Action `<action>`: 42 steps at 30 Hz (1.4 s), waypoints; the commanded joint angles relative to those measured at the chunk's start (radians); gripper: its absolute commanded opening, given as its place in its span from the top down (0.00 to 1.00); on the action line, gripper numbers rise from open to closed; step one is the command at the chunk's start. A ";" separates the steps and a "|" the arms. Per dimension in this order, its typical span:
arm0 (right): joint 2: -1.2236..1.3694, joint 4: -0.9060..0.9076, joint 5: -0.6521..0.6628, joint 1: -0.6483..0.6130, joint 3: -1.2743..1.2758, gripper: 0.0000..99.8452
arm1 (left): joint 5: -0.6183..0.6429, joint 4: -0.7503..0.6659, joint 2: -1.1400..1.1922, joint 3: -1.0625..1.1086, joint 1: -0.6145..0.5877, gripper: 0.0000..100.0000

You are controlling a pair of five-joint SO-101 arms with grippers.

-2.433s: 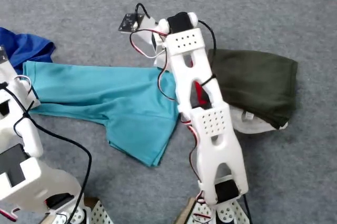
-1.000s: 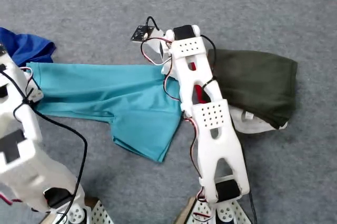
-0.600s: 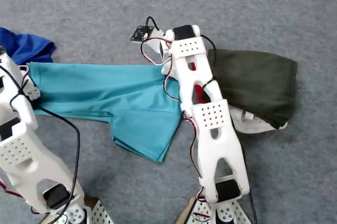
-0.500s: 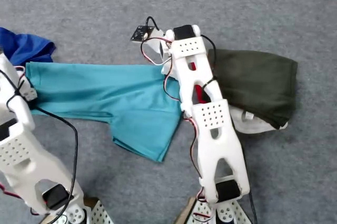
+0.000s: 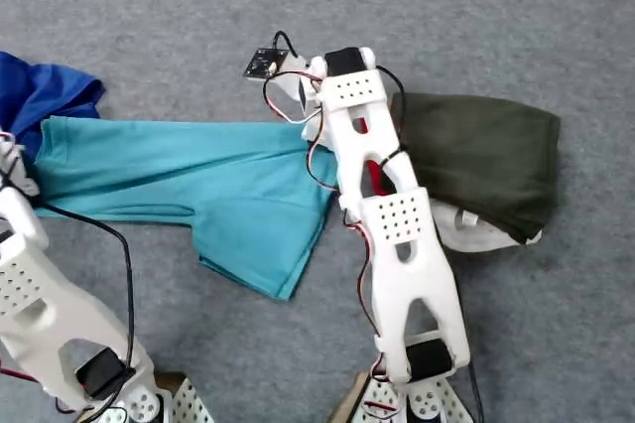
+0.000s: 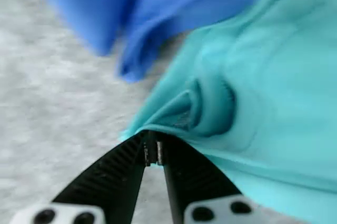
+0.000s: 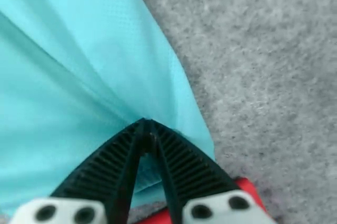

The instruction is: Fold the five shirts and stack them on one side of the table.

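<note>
A teal shirt point(image 5: 198, 190) lies stretched across the grey table, one flap trailing toward the front. My left gripper point(image 6: 153, 153) is shut on its edge at the table's left side, where the cloth point(image 6: 253, 77) bunches beside a blue shirt point(image 6: 158, 19). My right gripper point(image 7: 147, 134) is shut on the teal shirt's point(image 7: 79, 77) other end, near the table's middle point(image 5: 316, 130). A folded dark green shirt point(image 5: 481, 160) lies at the right on top of a white one point(image 5: 466, 234). The blue shirt point(image 5: 45, 95) is crumpled at the far left.
The right arm point(image 5: 392, 234) stretches from the front edge to the table's middle, beside the green shirt. The left arm's base point(image 5: 50, 324) fills the front left corner. Bare grey tabletop point(image 5: 149, 26) lies along the back.
The left gripper has drawn the teal shirt's end leftward, toward the blue shirt, so the whole cloth and its front flap shifted left. The right arm has lowered its gripper.
</note>
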 commanded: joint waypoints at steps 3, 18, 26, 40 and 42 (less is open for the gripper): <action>-0.061 0.109 0.009 -0.067 -0.165 1.00 | -0.031 0.186 -0.067 -0.146 -0.040 0.98; -0.685 0.180 -0.080 -0.196 0.323 1.00 | 0.011 0.305 -0.271 -0.132 0.005 0.98; -1.179 -0.112 -0.018 -0.351 1.179 1.00 | -0.040 0.295 -0.387 -0.032 -0.066 0.98; -1.291 -0.292 -0.002 -0.415 1.712 1.00 | -0.035 -0.382 -0.822 1.057 -0.057 0.98; -1.291 -0.299 -0.002 -0.415 1.747 1.00 | 0.005 -0.434 -0.866 1.126 -0.058 0.98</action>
